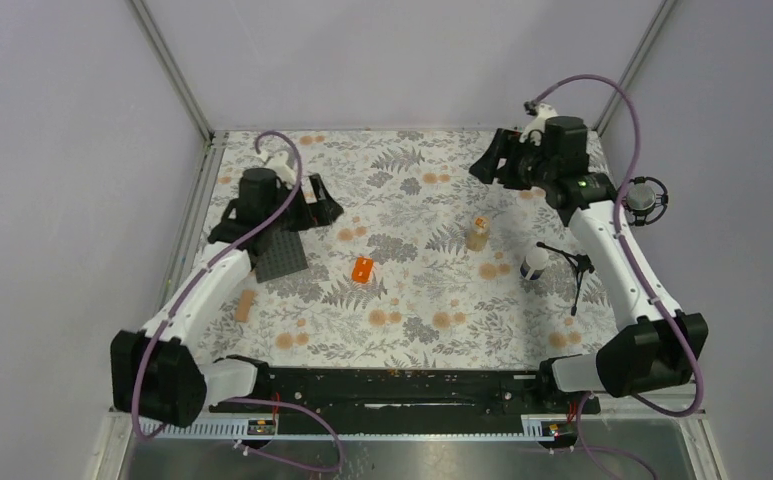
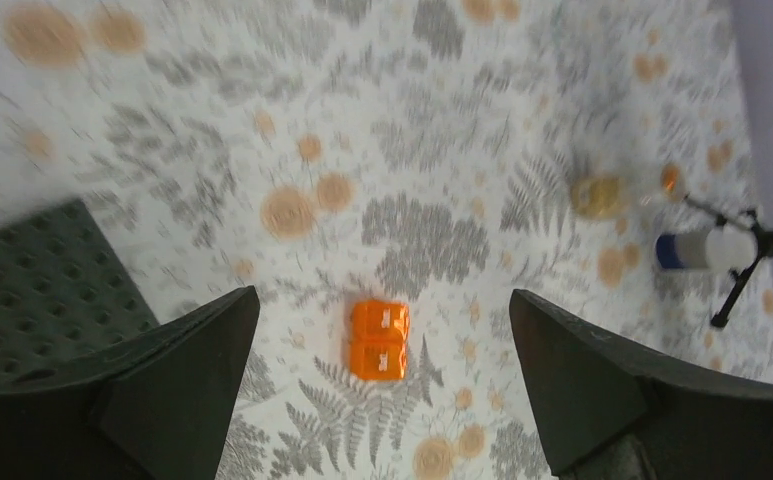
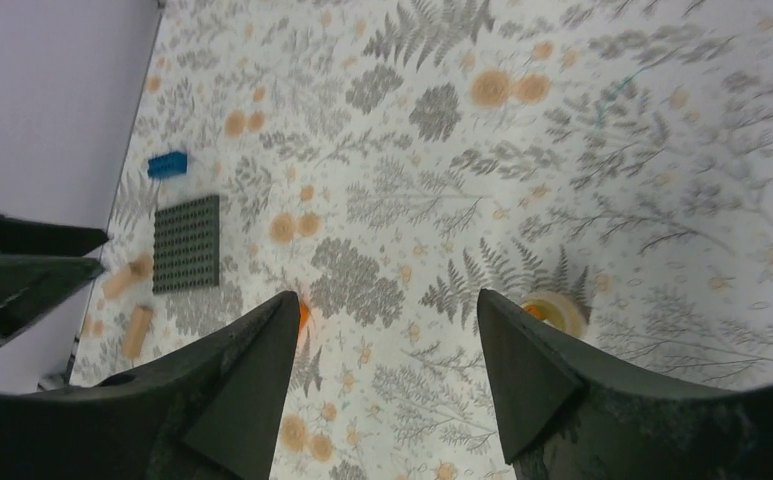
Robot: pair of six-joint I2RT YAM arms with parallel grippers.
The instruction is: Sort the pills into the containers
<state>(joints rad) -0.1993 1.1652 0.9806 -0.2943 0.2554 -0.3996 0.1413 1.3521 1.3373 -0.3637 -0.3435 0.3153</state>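
Held left hand and right hand spread, empty; risked toppling the upright tan bottle, centre-right, if rushed.

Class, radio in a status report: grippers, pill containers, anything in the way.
Left gripper open, empty. Right gripper open, empty. Orange box, tan bottle, white bottle apart, untouched. Small tripod close beside white bottle.
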